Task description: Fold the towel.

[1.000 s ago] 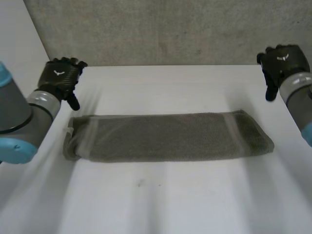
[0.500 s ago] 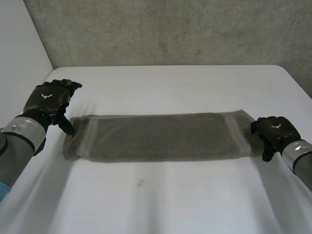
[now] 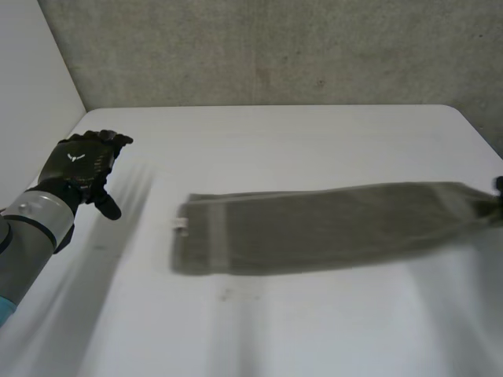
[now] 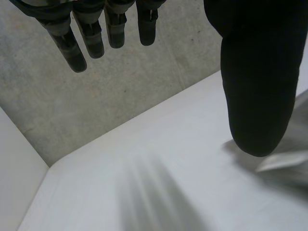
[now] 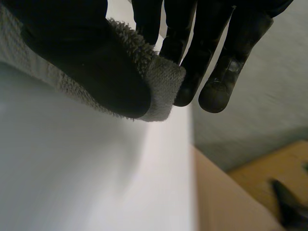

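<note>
Towel (image 3: 314, 228), which we judge limp and best held by its ends: right hand (image 5: 82, 62) pinches one, left hand (image 3: 82, 161) relaxed, empty.

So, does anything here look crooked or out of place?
Yes: the towel lies off-centre and slightly slanted, stretching toward the table's right edge, where the right hand pinches its end. The left hand is open, well clear of the other end.
</note>
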You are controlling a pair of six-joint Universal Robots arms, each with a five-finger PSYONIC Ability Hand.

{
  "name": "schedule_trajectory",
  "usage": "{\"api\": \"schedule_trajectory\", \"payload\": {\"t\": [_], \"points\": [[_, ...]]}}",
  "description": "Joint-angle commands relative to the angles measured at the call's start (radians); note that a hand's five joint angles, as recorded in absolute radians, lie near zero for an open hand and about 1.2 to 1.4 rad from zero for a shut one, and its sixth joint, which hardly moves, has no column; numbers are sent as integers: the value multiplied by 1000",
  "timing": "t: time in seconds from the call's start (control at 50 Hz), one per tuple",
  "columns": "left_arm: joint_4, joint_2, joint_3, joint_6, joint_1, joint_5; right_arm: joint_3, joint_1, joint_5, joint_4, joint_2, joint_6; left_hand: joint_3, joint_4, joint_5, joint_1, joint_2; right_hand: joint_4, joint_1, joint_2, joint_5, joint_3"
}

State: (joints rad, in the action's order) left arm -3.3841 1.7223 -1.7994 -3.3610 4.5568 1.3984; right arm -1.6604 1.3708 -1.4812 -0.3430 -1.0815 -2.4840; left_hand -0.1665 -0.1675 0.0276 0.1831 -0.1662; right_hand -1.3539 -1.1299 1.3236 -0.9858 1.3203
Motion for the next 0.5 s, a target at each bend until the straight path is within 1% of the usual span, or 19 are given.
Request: {"api": "schedule_trajectory", "payload": {"t": [0.02, 0.06, 0.08, 0.12, 0.14, 0.18, 0.2, 0.22, 0.24, 0.28, 0.3, 0.34, 0.36, 0.38, 0.4, 0.44, 0.46, 0.5], "points": [[0, -9, -1, 0, 2, 1, 88, -36, -10, 55, -17, 126, -8, -7, -28, -9, -8, -42, -266, 73, -236, 76], [0, -9, -3, 0, 1, 1, 137, 61, -19, 62, -63, 70, -8, -7, -28, -9, -8, -42, -266, 73, -236, 76], [0, -9, -3, 0, 1, 1, 137, 62, -19, 62, -63, 70, -8, -7, -28, -9, -8, -42, -266, 73, -236, 76], [0, -10, -5, 0, -4, 2, 174, 178, -19, 61, -122, -1, -8, -7, -28, -9, -8, -42, -266, 73, -236, 76], [0, -10, -5, 0, -4, 2, 174, 179, -19, 61, -123, -1, -8, -7, -28, -9, -8, -42, -266, 73, -236, 76], [0, -12, -8, 0, -6, 2, 214, 325, -19, 58, -127, -47, -8, -7, -28, -9, -8, -42, -266, 73, -236, 76], [0, -15, -9, 0, -6, 2, 214, 326, -19, 58, -127, -47, -8, -7, -28, -9, -8, -42, -266, 73, -236, 76], [0, -23, -9, 0, -7, 2, 231, 412, -19, 53, -123, -56, -8, -7, -28, -9, -8, -42, -266, 73, -236, 76], [0, -23, -9, 0, -7, 2, 231, 413, -19, 53, -123, -56, -8, -7, -28, -9, -8, -42, -266, 73, -236, 76], [0, -29, -11, 2, -9, 2, 252, 595, -10, 45, -86, -56, -8, -7, -28, -9, -8, -42, -266, 73, -236, 76], [0, -29, -11, 2, -9, 2, 252, 596, -10, 45, -86, -56, -8, -7, -28, -9, -8, -42, -266, 73, -236, 76], [2, -30, -14, 2, -10, 2, 277, 762, -7, 38, -13, -55, -8, -7, -28, -9, -8, -42, -266, 73, -236, 76], [2, -30, -14, 2, -10, 2, 277, 763, -7, 38, -12, -55, -8, -7, -28, -9, -8, -42, -266, 73, -236, 76], [0, -30, -17, 2, -10, 2, 284, 831, -7, 30, 26, -58, -8, -7, -28, -9, -8, -42, -266, 73, -236, 76], [0, -30, -17, 2, -10, 2, 284, 832, -7, 30, 26, -58, -8, -7, -28, -9, -8, -42, -266, 73, -236, 76], [0, -30, -21, 2, -12, 2, 289, 921, 1, 27, 113, -56, -8, -7, -28, -9, -8, -42, -266, 73, -236, 76], [0, -30, -21, 2, -12, 2, 289, 921, 1, 27, 114, -56, -8, -7, -28, -9, -8, -42, -266, 73, -236, 76], [0, -29, -21, 2, -15, 2, 289, 978, 5, 30, 193, -56, -8, -7, -28, -9, -8, -42, -266, 73, -236, 76]]}}
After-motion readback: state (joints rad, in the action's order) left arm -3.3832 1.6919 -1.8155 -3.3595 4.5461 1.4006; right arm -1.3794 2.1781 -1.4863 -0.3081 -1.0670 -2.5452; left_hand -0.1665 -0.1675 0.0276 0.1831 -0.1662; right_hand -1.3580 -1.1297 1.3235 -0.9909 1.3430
